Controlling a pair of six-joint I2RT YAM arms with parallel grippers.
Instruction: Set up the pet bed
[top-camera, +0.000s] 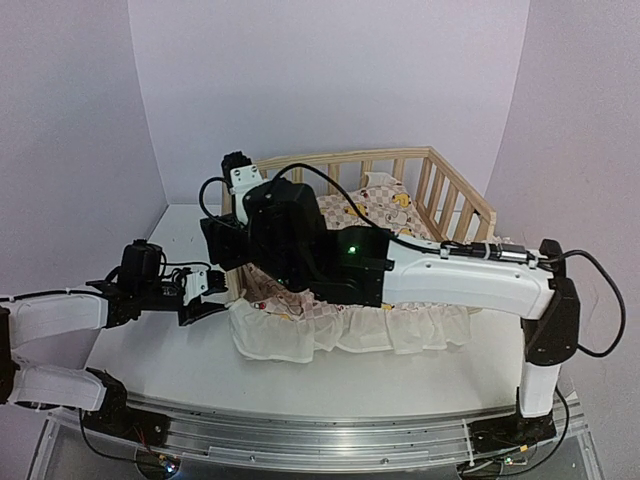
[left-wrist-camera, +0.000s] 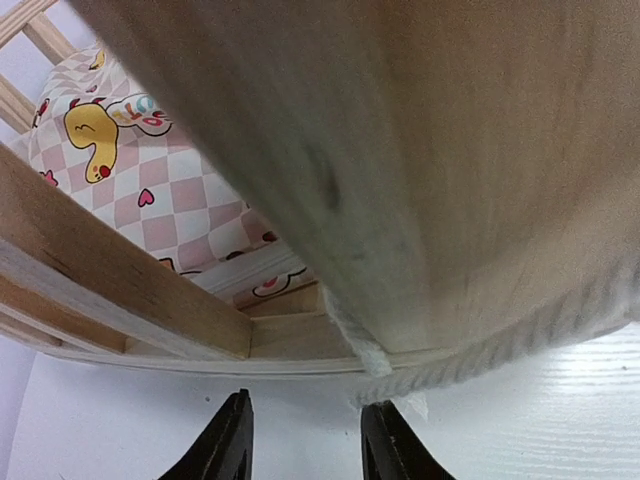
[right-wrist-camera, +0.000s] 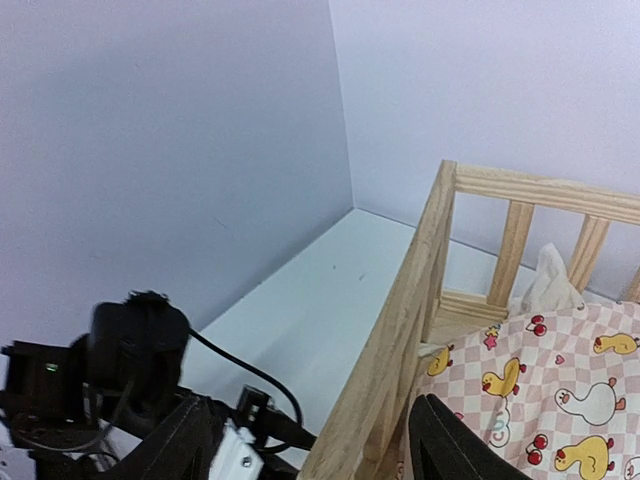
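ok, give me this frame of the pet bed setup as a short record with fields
pet bed: slatted wooden frame on the table
cushion: inside the bed, frill hanging over the near edge
pillow: far end, on the cushion
left gripper: open, empty, low by the bed's near left corner
right gripper: open, above the bed's left side

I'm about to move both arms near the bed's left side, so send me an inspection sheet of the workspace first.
Surface: white table.
Job's things: pet bed stands at the back; duck cushion inside, frill spilling out at the near side.
Clutter: nothing seen.
Grippers: left gripper open and empty beside the bed's left side; right gripper open over the left rail.
Cables: black cable loops off the right arm.
Surroundings: plain lilac walls.
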